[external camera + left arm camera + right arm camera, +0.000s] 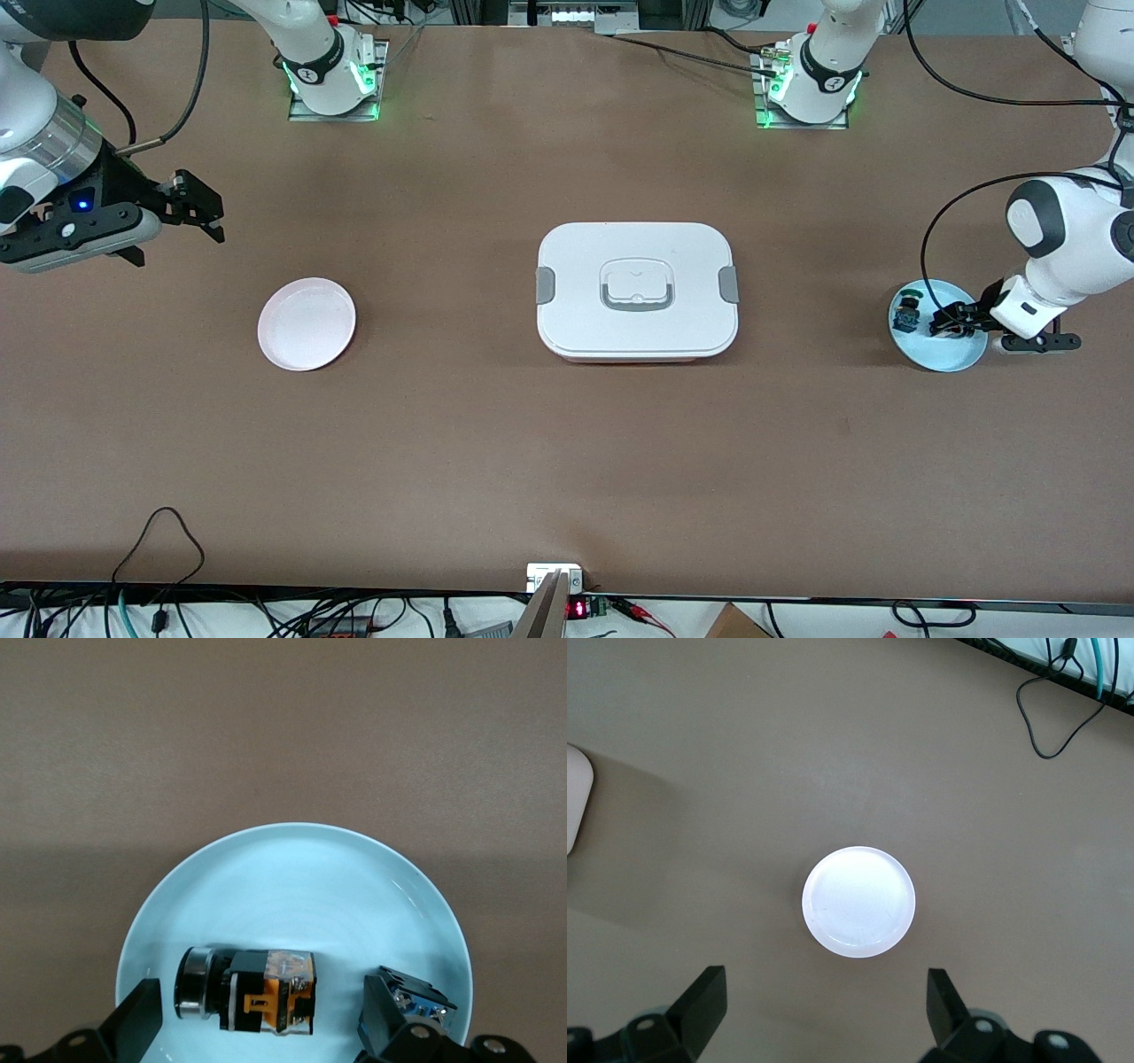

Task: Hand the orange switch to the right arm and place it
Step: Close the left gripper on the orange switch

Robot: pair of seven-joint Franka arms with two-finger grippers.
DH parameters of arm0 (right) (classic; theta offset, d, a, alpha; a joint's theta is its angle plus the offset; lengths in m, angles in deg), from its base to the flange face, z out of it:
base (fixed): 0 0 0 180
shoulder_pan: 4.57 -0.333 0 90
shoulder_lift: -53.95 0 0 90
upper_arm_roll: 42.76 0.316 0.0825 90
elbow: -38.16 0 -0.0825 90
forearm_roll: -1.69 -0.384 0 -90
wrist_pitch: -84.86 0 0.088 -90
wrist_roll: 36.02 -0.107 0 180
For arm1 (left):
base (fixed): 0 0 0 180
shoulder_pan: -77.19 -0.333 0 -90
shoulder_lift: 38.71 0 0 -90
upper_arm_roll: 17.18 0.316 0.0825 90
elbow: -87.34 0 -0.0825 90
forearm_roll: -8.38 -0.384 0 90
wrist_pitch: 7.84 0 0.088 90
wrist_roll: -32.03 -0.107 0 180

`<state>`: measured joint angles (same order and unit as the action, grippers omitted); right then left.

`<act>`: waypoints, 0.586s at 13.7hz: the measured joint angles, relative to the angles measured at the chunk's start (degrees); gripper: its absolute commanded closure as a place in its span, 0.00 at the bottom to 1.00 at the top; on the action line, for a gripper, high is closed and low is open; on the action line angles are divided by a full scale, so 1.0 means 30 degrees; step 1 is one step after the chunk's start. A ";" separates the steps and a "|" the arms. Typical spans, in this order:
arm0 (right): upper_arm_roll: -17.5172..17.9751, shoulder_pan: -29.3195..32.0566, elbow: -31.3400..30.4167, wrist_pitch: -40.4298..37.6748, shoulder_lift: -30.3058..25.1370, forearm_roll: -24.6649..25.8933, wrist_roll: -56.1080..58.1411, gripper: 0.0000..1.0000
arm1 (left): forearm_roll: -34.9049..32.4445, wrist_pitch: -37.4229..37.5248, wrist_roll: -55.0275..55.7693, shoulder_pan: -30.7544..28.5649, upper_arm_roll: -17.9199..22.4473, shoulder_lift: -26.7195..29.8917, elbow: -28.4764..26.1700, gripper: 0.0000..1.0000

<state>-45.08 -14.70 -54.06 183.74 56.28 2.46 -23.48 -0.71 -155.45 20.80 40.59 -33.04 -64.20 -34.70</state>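
Two plates sit at opposite ends of the table (567,461), with a closed white lunchbox (636,290) between them. The front view takes in all three but shows the blue plate's (961,359) contents only as small dark shapes half covered by the left gripper (946,321). The left wrist view fills that in: the switch (248,990) lies on its side in the blue plate, its long axis running across the span between the two fingers (135,1020). Its round dark-rimmed button end faces one finger and its orange-and-black body end faces the other. A blue part (423,1003) also lies in this plate, just beside the second finger and partly hidden by it. The left gripper's fingers stand wide apart, one on each side of the switch, low over the plate; no contact with the switch can be seen.

Only the right wrist view looks straight down on the pink plate (858,901), which holds nothing. The right gripper (824,1010) hangs in the air at the right arm's end of the table, fingers spread and holding nothing. In the front view it (208,208) shows at the edge of the frame with a blue light on its body. That arm waits.
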 measured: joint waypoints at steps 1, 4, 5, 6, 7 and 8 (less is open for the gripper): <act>0.0000 0.0000 0.0000 0.0000 0.0000 0.0000 0.0000 0.00 | 0.0000 -0.0085 -0.0031 -0.0014 0.0000 -0.0109 0.0000 0.00; 0.0000 0.0000 0.0000 0.0000 0.0000 0.0000 0.0000 0.00 | -0.0001 -0.0482 -0.0129 -0.0061 0.0000 -0.0304 0.0000 0.00; 0.0000 0.0000 0.0000 0.0000 0.0000 0.0000 0.0000 0.00 | -0.0001 -0.0558 -0.0144 -0.0081 0.0001 -0.0332 0.0000 0.00; 0.0000 0.0000 0.0000 0.0000 0.0000 0.0000 0.0000 0.00 | -0.0001 -0.0598 -0.0152 -0.0094 0.0001 -0.0357 0.0000 0.00; 0.0000 0.0000 0.0000 0.0000 0.0000 0.0000 0.0000 0.00 | -0.0001 -0.0624 -0.0155 -0.0105 0.0001 -0.0373 0.0001 0.00; 0.0000 0.0000 0.0000 0.0000 0.0000 0.0000 0.0000 0.00 | -0.0001 -0.0660 -0.0160 -0.0117 0.0001 -0.0377 0.0001 0.00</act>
<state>-45.08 -14.71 -54.06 183.74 56.28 2.46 -23.48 -0.72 -157.43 20.32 40.24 -33.03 -65.33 -34.70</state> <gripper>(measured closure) 0.000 0.000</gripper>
